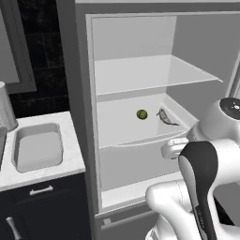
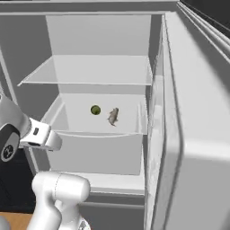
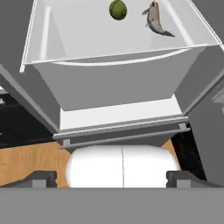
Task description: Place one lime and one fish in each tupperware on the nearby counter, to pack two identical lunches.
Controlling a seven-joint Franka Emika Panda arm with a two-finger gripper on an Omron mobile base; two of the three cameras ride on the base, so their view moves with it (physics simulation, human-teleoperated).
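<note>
Left base view: from behind and left of the arm, looking forward and down into the open fridge (image 1: 140, 117), counter (image 1: 70, 159) and one tupperware (image 1: 37, 147) at its left edge. Right base view: from behind and right, same fridge interior, open door (image 2: 193, 126) close along its right side. Hand view: low and near, tilted down at the drawer from above and in front. All three share that drawer with the lime (image 1: 142, 114) and fish (image 1: 165, 117)
</note>
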